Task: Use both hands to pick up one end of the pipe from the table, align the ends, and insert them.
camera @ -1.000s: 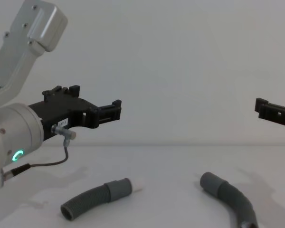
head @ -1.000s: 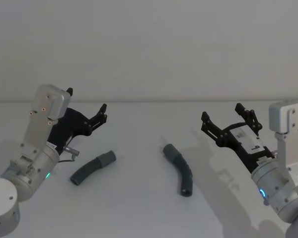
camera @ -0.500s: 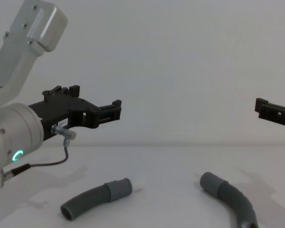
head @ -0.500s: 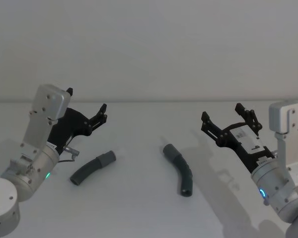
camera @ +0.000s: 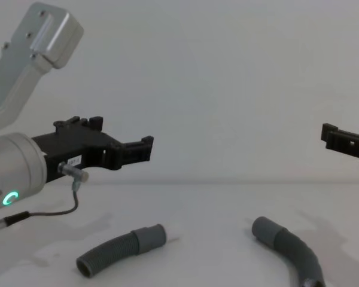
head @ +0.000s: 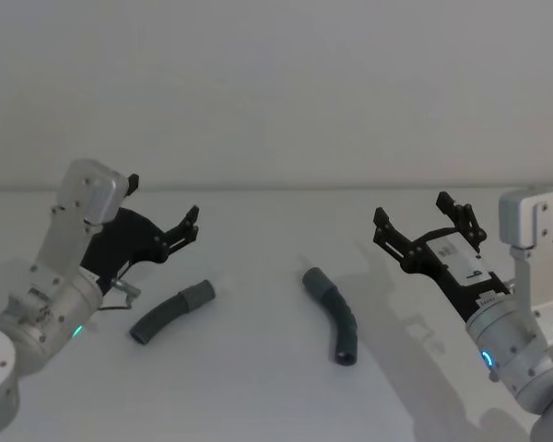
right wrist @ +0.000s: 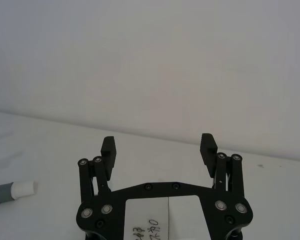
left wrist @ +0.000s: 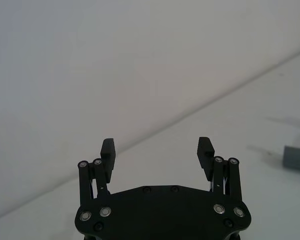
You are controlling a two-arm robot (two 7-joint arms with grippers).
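White table (head: 258, 396) holds two separate hose pieces (head: 171, 312) before a seemingly grey wall (head: 276, 92).

Your head view looks down from high up on the table (head: 258, 396) — left hose piece (head: 170, 311) just under the left gripper (head: 163, 198) fingers, right hose piece (head: 336, 318) nearer the right gripper (head: 411, 208) fingers. Chest view sits lower, facing forward across that same table — same pieces, side-on. Each wrist view sits close behind its own fingers (left wrist: 108, 148), facing the wall (left wrist: 90, 60).
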